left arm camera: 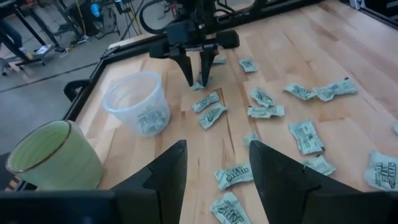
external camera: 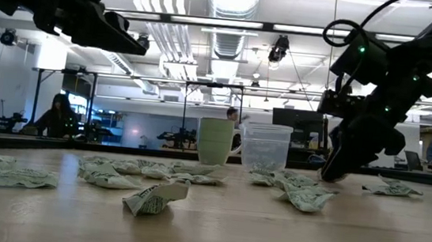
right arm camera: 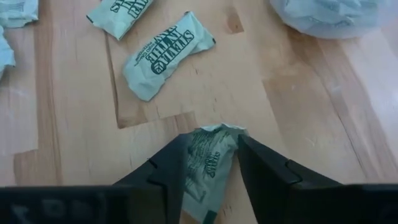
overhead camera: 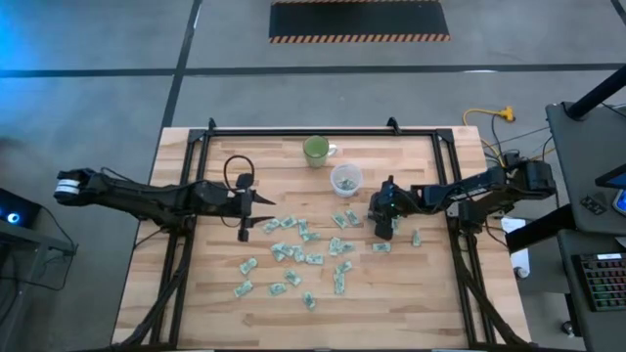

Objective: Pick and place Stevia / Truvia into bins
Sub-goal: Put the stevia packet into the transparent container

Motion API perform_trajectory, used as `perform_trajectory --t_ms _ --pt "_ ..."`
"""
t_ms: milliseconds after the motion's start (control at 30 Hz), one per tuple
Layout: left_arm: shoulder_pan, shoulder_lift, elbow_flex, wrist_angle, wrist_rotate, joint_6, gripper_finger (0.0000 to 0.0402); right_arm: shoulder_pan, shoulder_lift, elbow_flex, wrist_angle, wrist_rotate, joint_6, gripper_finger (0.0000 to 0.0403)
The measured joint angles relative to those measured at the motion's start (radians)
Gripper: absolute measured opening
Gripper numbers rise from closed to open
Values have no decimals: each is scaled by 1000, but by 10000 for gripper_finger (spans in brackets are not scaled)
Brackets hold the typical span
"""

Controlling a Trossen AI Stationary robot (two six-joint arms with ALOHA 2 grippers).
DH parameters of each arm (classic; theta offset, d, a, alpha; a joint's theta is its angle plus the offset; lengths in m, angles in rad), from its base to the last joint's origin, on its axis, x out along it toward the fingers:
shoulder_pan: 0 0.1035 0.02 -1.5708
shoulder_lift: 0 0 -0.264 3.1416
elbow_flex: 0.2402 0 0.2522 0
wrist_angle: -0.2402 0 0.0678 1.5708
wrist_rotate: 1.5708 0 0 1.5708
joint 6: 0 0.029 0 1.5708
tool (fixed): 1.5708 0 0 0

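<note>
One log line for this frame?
right gripper: down at table, closing on sachet | left gripper: open, raised | cup: near right gripper

The tabletop [overhead camera: 196,293] is pale planked wood, matt with visible grain. The sachets [right arm camera: 163,55] are thin crinkled paper, printed. The cup [left arm camera: 138,101] is translucent plastic, faintly glossy. The mug [left arm camera: 53,157] looks glazed and smooth. The right hand [right arm camera: 211,165] has matt dark plastic fingers.
</note>
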Motion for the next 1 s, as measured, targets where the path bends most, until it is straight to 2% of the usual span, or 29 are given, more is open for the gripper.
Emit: perform_trajectory --t_ms 233,367,733,867,1000 --pt "0 -1 0 -4 0 1 158 1 -37 7 -39 -3 -60 43" --pt "1 0 0 -3 0 12 158 1 -82 8 -32 -3 -116 13" --pt "1 -1 0 7 -58 138 158 1 -276 72 -14 14 -289 9" --pt "2 2 0 32 -91 169 158 -3 -279 108 50 101 -350 9" --pt "2 16 0 68 -98 210 158 -33 -223 150 69 110 -408 9"
